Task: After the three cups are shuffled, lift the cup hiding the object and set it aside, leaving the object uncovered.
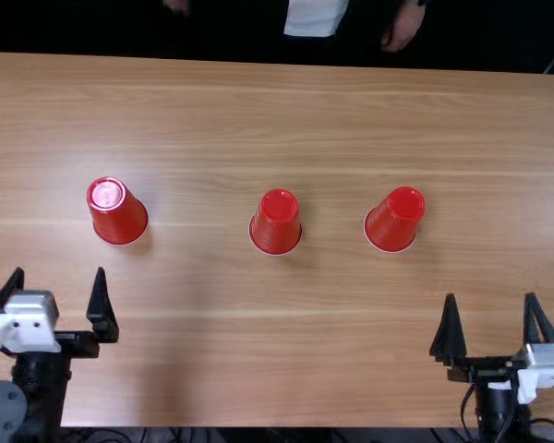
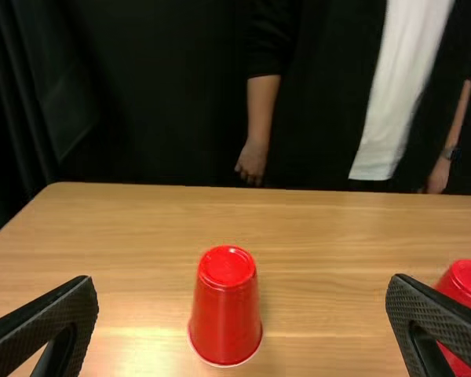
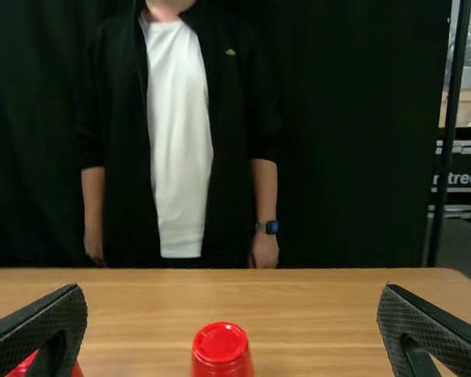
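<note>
Three red cups stand upside down in a row across the middle of the wooden table (image 1: 277, 101): a left cup (image 1: 116, 212), a middle cup (image 1: 276, 221) and a right cup (image 1: 395, 220). No ball or other object is visible. My left gripper (image 1: 57, 293) moves, open, high above the table near the front left corner, short of the left cup (image 2: 225, 306); the middle cup (image 2: 465, 294) peeks past one finger. My right gripper (image 1: 490, 323) moves, open, near the front right corner, with the right cup (image 3: 220, 351) ahead of it and the middle cup (image 3: 47, 367) at its edge. Both grippers hold nothing.
Wide bare wood separates the cups from both grippers and from the far edge. A person stands behind the far edge of the table, hands hanging off the surface.
</note>
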You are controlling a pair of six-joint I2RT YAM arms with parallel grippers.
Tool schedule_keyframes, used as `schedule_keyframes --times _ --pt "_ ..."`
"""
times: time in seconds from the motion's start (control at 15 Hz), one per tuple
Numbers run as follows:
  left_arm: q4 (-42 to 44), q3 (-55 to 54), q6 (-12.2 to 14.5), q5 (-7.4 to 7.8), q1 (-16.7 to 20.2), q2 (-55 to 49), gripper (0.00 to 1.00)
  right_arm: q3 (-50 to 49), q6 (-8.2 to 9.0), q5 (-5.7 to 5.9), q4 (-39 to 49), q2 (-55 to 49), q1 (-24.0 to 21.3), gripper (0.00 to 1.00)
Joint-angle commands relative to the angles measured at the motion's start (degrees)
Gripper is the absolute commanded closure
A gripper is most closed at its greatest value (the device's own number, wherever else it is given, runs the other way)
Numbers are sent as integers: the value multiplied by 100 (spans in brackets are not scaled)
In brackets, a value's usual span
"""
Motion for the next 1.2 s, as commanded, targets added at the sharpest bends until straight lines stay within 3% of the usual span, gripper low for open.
schedule_keyframes --times 0.0,0.2,0.33,0.53,0.73,1.13 --pt "-382 738 31 27 101 474 0 617 -478 70 -265 450 -64 0" --pt "-1838 2118 31 -47 163 1256 0 1953 -721 59 -1478 1495 -64 0" --pt "-2819 3014 62 -174 171 1793 0 2841 -721 38 -2406 2216 -55 0" --pt "-4116 4210 400 -395 171 2680 0 3886 -689 38 -3724 3288 -47 0" --pt "-5160 5185 410 -416 163 3533 0 4537 -700 28 -4557 4009 -38 0" --pt "-6194 5818 400 -427 101 4702 0 5117 -668 28 -5886 5222 -20 0"
